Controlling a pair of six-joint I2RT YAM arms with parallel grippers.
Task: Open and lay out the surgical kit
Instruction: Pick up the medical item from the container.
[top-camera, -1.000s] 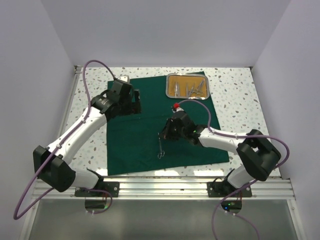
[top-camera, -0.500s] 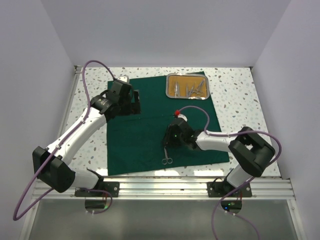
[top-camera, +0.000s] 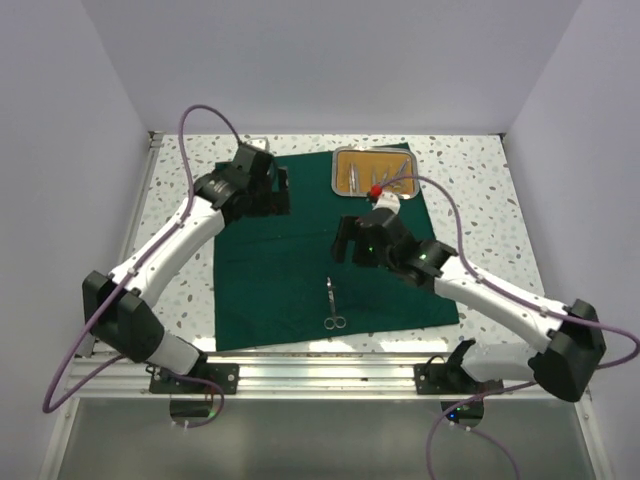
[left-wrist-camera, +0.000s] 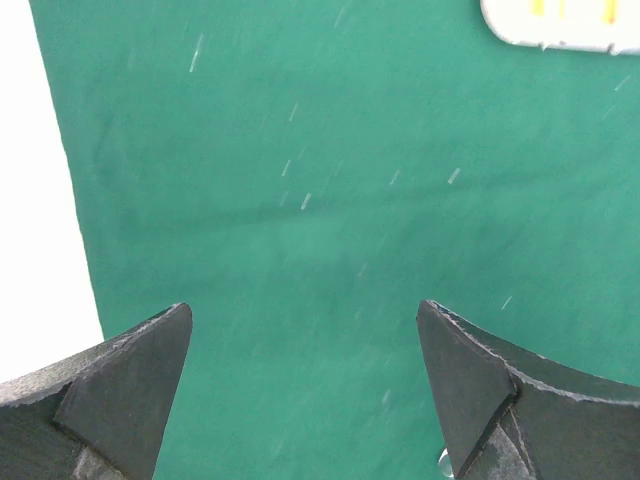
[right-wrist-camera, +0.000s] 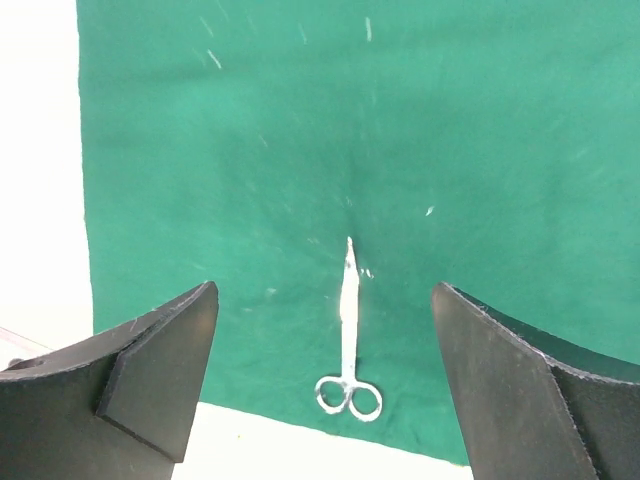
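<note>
Right gripper (top-camera: 350, 245), fingers apart and empty, has lifted back toward frame centre, leaving the scissors (top-camera: 331, 305) flat at the lower middle of the green cloth (top-camera: 260, 270) — one instrument laid out, others waiting in the tray (top-camera: 345, 151) upper right — left gripper (top-camera: 278, 192) likewise open.

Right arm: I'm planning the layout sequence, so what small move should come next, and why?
Probably draw the open right tool back to the right, leaving the left one to reach toward the rounded-corner steel tray: the small silver scissors lie free on the dark green cloth, while more silver instruments sit in the tray.
</note>
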